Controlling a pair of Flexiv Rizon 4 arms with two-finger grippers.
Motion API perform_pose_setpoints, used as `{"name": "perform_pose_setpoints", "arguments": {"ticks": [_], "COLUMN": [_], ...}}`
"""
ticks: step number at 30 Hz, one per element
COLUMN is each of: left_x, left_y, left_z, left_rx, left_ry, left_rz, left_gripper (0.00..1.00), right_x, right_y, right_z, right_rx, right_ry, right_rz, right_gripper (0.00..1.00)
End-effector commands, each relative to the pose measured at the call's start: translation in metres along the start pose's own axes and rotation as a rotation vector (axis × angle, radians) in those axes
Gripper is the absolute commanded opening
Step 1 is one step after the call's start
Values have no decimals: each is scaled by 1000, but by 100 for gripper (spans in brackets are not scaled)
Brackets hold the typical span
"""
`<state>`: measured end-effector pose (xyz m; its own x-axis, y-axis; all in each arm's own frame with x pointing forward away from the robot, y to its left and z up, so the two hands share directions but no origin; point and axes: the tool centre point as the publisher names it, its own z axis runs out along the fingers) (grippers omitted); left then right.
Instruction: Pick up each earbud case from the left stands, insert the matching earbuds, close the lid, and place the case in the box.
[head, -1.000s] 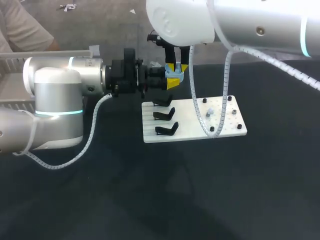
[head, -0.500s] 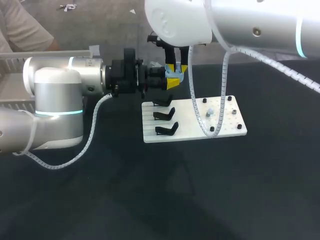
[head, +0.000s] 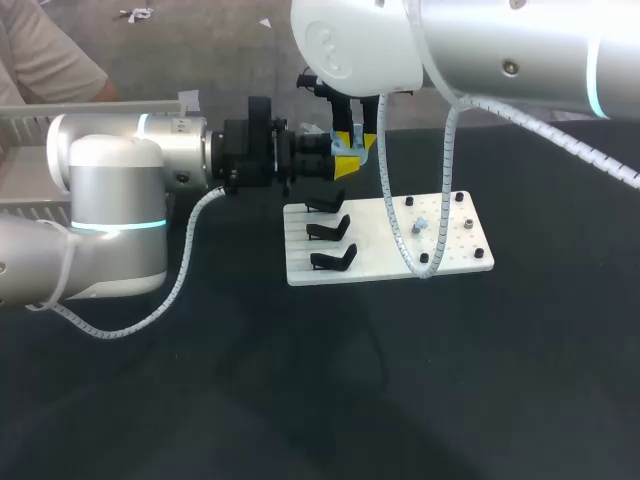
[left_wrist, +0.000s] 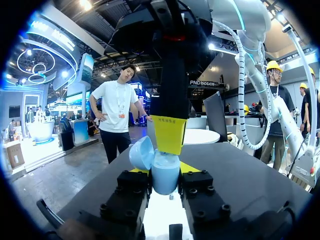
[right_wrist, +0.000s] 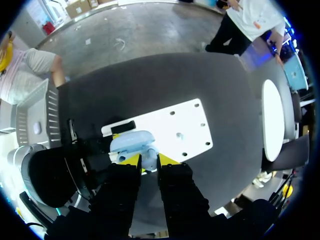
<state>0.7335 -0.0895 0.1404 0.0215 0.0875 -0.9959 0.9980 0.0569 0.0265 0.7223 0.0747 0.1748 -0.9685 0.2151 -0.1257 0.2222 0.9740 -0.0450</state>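
One earbud case (left_wrist: 165, 174), held off the bench (head: 500, 380) where two claws meet.
One black bench; two arms, the left arm (head: 110, 170) lying level, the right arm (head: 500, 50) reaching in from above; one white board (head: 370, 264); three black stands (head: 330, 232) in a column on its left part; one pale-blue earbud case, its lid (left_wrist: 142, 152) tipped open, clamped from both sides in the left claw (head: 342, 166) above the board's far edge, near the farthest stand; the right claw (right_wrist: 149, 161) points down directly over the open case; whether it is apart or together I cannot tell.
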Motion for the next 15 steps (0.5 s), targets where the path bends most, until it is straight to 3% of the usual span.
{"name": "perform_pose_setpoints", "arguments": {"ticks": [1,15], "left_x": [1,1], "left_y": [-1,-1], "left_z": [-1,-1], "left_rx": [-6,-6], "left_ry": [-5,-5], "left_rz": [4,4], "left_gripper": [0,0], "right_x": [-3,-5], "right_y": [1,1], "right_z": [1,3], "right_rx": [6,9], "right_ry": [7,8], "right_rz": [-1,0], "right_gripper": [0,0]}}
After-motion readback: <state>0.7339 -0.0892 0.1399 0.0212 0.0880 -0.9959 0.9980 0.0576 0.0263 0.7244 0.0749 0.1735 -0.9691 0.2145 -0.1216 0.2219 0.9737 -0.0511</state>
